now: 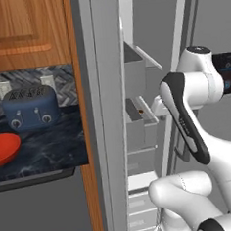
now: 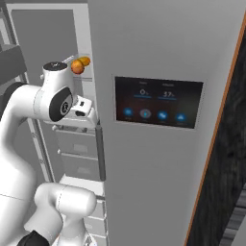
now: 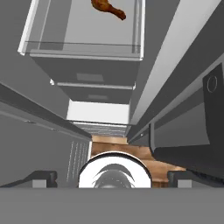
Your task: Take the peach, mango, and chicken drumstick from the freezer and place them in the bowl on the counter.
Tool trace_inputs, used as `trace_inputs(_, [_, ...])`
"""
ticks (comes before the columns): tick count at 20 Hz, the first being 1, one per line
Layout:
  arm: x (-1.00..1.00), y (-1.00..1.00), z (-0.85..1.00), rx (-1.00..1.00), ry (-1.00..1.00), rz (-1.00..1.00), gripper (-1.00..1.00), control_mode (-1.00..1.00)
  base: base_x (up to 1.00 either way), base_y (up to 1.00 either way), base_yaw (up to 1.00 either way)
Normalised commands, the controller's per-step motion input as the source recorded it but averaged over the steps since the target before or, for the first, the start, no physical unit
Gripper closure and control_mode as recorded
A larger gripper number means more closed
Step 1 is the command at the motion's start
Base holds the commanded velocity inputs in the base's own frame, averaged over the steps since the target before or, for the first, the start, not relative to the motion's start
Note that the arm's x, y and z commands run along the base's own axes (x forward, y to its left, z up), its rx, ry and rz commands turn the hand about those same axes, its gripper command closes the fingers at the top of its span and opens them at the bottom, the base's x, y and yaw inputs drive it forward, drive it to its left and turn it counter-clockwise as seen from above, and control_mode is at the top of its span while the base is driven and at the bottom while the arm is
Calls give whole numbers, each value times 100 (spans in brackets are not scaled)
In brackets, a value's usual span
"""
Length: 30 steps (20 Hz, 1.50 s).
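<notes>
Freezer (image 1: 135,86) door open. Chicken drumstick (image 3: 108,8) lies alone on a clear shelf (image 3: 83,48) above the grey drawers (image 3: 94,83), long axis diagonal in hand view, thin bone end toward lower right. Peach (image 2: 77,67) beside another orange fruit higher up. Red-orange bowl (image 1: 3,149) on counter (image 1: 46,147), holding nothing. Gripper (image 3: 113,177) jaws wide, holding nothing.

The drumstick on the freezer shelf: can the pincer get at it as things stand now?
Probably yes. In the hand view the drumstick lies uncovered on a clear shelf ahead, the freezer door stands open, and the pincer is open and empty; nothing blocks the path.
</notes>
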Motion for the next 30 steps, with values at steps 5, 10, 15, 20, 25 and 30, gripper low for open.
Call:
trace_inputs(5, [0,0,0,0,0,0,-100,100,-17,29,1])
trace_inputs(10, [0,0,0,0,0,0,-100,100,5,5,0])
trace_inputs(15, [0,0,0,0,0,0,-100,100,16,33,2])
trace_inputs(20, [0,0,0,0,0,0,-100,100,33,31,6])
trace_inputs(25, [0,0,0,0,0,0,-100,100,62,13,2])
trace_inputs(30, [4,0,0,0,0,0,-100,-100,29,3,0])
